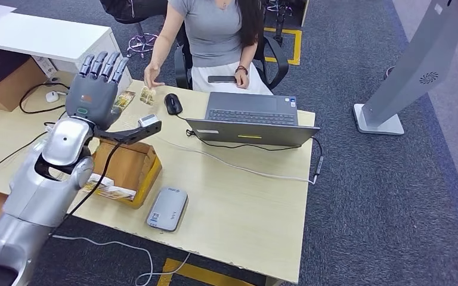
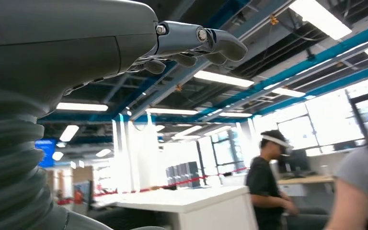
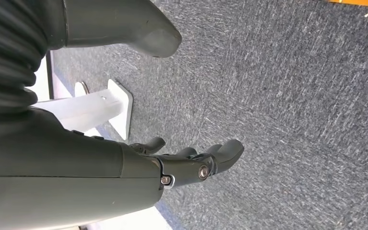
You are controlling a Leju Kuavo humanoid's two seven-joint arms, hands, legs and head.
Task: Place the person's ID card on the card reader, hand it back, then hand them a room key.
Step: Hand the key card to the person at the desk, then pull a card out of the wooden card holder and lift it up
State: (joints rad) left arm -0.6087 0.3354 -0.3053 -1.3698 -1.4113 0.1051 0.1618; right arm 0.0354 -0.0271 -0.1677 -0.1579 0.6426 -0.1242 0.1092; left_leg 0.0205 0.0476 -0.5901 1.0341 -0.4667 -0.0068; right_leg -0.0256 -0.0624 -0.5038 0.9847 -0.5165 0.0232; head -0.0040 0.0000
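We are raising our left hand (image 1: 98, 89) at upper left of the head view, fingers extended side by side, palm holding nothing. The person (image 1: 214, 36) at top centre is holding a card (image 1: 148, 95) at the desk's far edge, just right of our fingers; a second card (image 1: 124, 100) is lying beside it. The reader (image 1: 167, 208) is sitting at lower centre, bare. Our right hand (image 3: 191, 160) is hanging over carpet, fingers loosely curled, empty. We are judging the handover not yet made; reading, return and room key remain.
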